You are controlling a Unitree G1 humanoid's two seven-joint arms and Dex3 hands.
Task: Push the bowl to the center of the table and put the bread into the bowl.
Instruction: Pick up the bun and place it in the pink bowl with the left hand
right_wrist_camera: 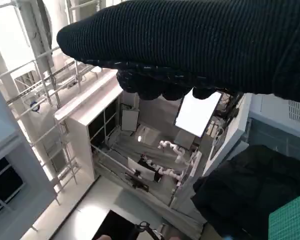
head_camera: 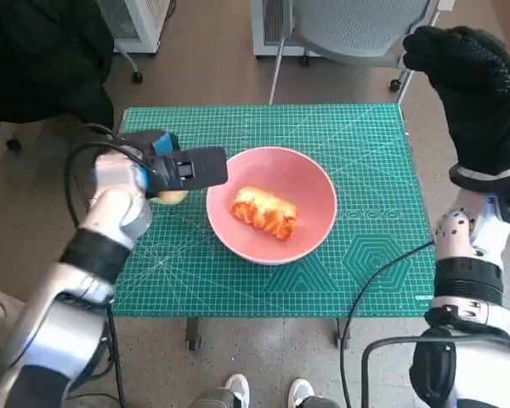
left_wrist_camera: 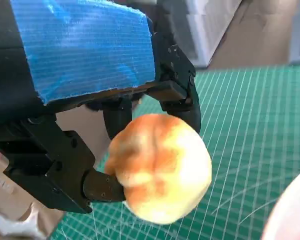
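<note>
a brown floor surrounds a small desk [head_camera: 374, 170] covered by a green cutting mat printed with a pale grid; a grey mesh chair [head_camera: 357, 25] stands beyond its far edge, and a pair of white shoes [head_camera: 268, 393] shows at the near edge. the pink bowl [head_camera: 319, 191] sits about mid-desk, round and shallow with a smooth glossy inside. in it lies 1 bread [head_camera: 265, 211], an elongated golden-orange piece with ridged, browned folds. a 2nd bread roll [left_wrist_camera: 160, 167], round, pale yellow with a toasted brown top and a crease down its middle, is grasped by the left hand [head_camera: 183, 168], black fingers [left_wrist_camera: 187, 107] pressed on opposite sides; it hangs just left of the bowl's rim, above the mat. the right hand [head_camera: 472, 81] is raised high beyond the desk's right far corner, gloved fingers curled inward with nothing in them.
</note>
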